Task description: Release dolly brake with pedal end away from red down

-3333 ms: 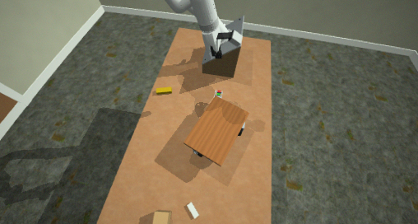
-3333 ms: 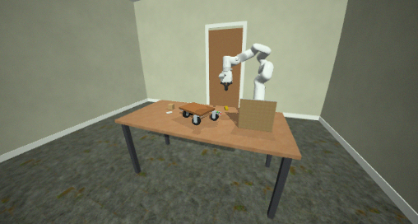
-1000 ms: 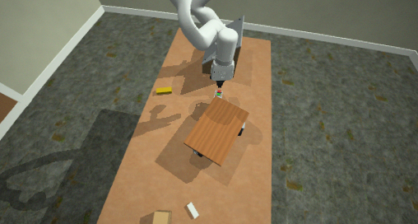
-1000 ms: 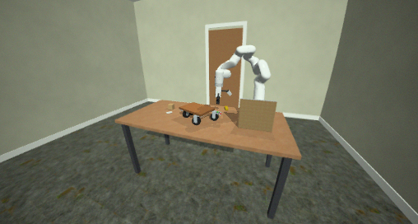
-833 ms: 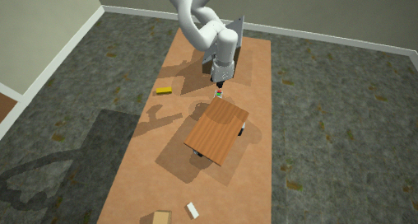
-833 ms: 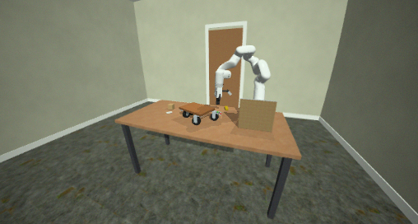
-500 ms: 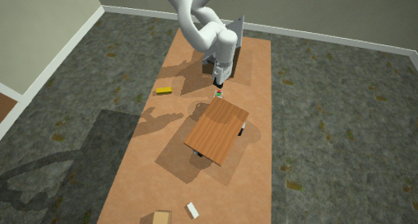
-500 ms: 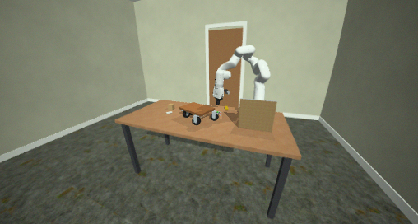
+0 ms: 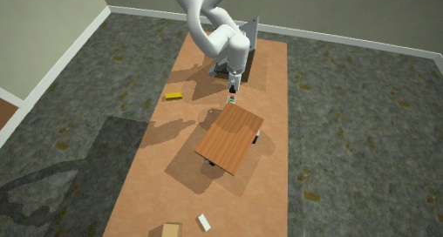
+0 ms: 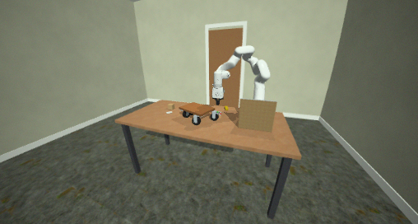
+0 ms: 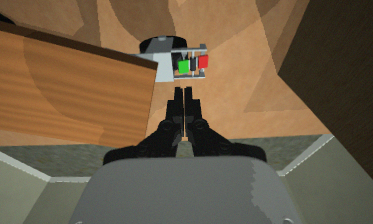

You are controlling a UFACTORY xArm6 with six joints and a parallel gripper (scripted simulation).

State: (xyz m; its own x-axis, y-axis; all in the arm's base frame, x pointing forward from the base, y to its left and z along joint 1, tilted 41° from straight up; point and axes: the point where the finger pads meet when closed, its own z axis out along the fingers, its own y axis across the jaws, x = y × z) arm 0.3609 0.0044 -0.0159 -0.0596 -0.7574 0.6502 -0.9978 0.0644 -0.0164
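Observation:
The dolly (image 9: 229,137) has a wooden deck and black casters; it stands mid-table and also shows in the exterior view (image 10: 197,109) and the wrist view (image 11: 67,95). Its brake pedal (image 11: 192,64) sticks out past the deck's corner, with a green end (image 11: 183,66) and a red end (image 11: 203,61); it shows small in the top view (image 9: 231,98). My gripper (image 11: 184,98) is shut and empty, pointing down, its tips just short of the pedal in the wrist view. In the top view my gripper (image 9: 232,91) hangs right above the pedal.
A yellow block (image 9: 173,95) lies left of the arm. A white block (image 9: 203,222) and a small cardboard box (image 9: 171,229) sit at the table's near end. A brown panel (image 10: 257,114) stands upright on the table by the arm's base.

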